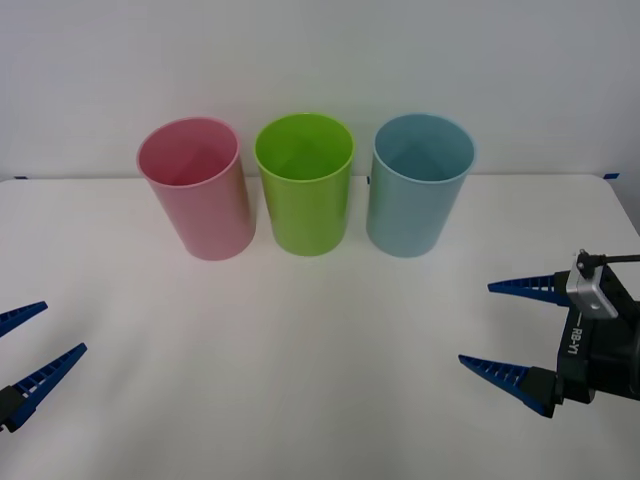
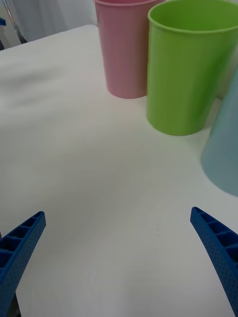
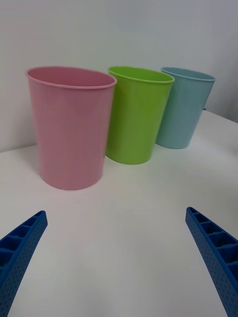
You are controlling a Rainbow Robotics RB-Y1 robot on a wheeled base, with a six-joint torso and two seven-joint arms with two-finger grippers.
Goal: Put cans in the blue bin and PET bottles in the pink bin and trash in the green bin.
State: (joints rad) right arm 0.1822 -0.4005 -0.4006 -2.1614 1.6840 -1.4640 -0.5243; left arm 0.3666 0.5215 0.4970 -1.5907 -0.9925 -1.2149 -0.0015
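Fingers spread wide and empty on both sides. Front view: left gripper (image 1: 35,335) low at the worktop's (image 1: 320,360) near left edge, right gripper (image 1: 495,325) at the near right, both pointing inward over bare white surface. Three bins upright in a row at the back, mouths up: the pink bin (image 1: 197,190) on the left, the green bin (image 1: 305,185) in the middle, the blue bin (image 1: 418,185) on the right. Pink and green stand just beside each other; blue sits close to green too. No can, bottle or trash visible on the worktop. Lettering "RB-Y1" readable on the right wrist housing; bins carry no labels.

Right wrist view: blue ribbed fingers (image 2: 22,247) parted at the corners, nothing between them. Green bin (image 2: 191,69) ahead, pink bin (image 2: 126,49) beyond it, blue bin (image 2: 225,148) closest, at the edge.

Left wrist view: fingers (image 3: 22,247) likewise parted, holding nothing. Pink bin (image 3: 69,126) nearest, then green bin (image 3: 136,116), then blue bin (image 3: 184,109) farthest.

Judgement: left arm is better placed for pink, right arm for blue, green between. With nothing to pick up in sight, sorting looks finished or not yet supplied.
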